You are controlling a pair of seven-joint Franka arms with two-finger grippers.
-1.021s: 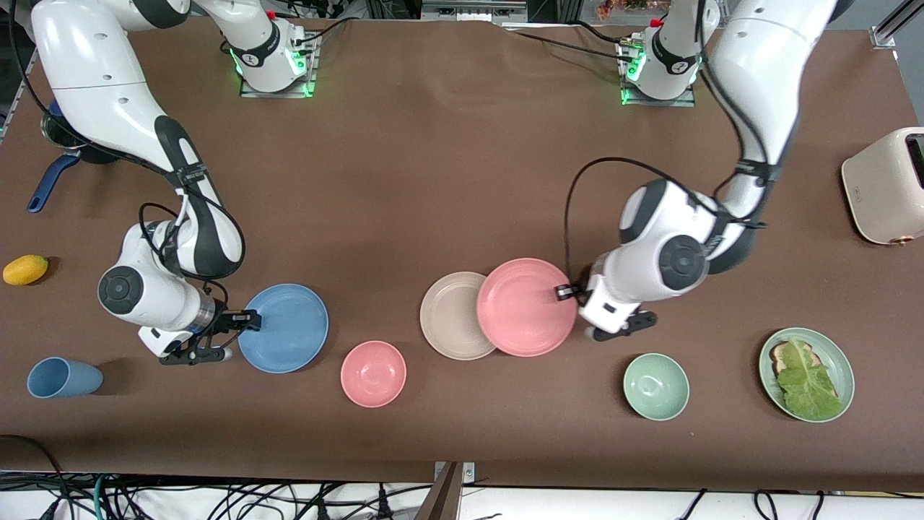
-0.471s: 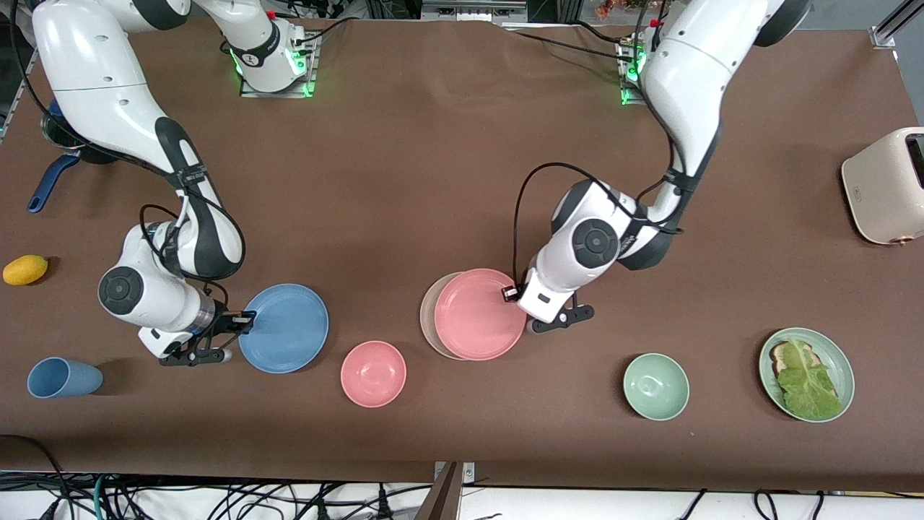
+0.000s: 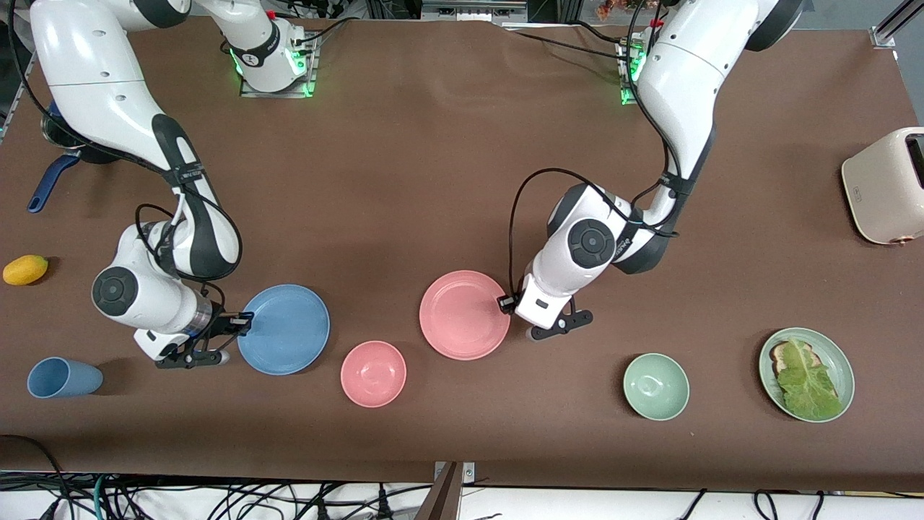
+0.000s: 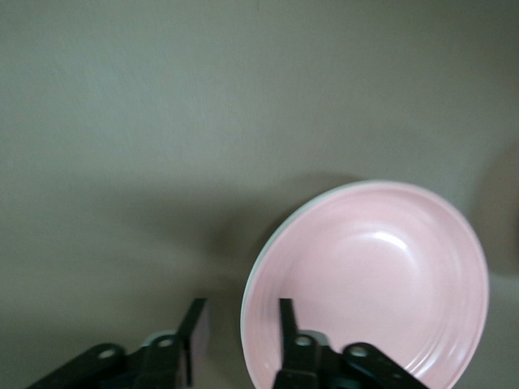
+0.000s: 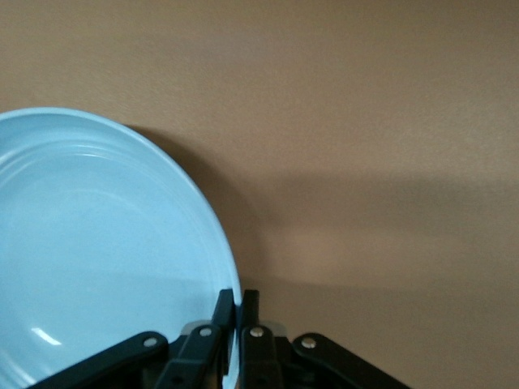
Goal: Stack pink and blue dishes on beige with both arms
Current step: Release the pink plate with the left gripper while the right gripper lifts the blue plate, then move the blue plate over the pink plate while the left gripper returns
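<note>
**Pink plate over the beige one, blue plate held at its rim**

The pink plate (image 3: 464, 314) sits in the middle of the table, covering the beige plate so fully that no beige shows from the front; in the left wrist view only a thin pale edge (image 4: 268, 243) peeks out under the pink rim. The left gripper (image 3: 514, 307) is at the pink plate's rim on the side toward the left arm's end of the table. Its fingers stand apart, one on each side of the rim, not pinching it.

The blue plate (image 3: 284, 328) lies toward the right arm's end of the table. The right gripper (image 3: 238, 323) is at its rim, fingers closed together on the edge.

Both plates look light, stiff and matte, so they should not bend or slip easily. The shallow rim is the only place to take hold, and a plate held by one edge will tend to droop.

Nearby are a pink bowl (image 3: 373, 373), nearer the front camera between the two plates, a blue cup (image 3: 63, 377), a green bowl (image 3: 655, 386), a green plate (image 3: 841, 359) with lettuce, a toaster (image 3: 886, 184) and a yellow fruit (image 3: 25, 269).
</note>
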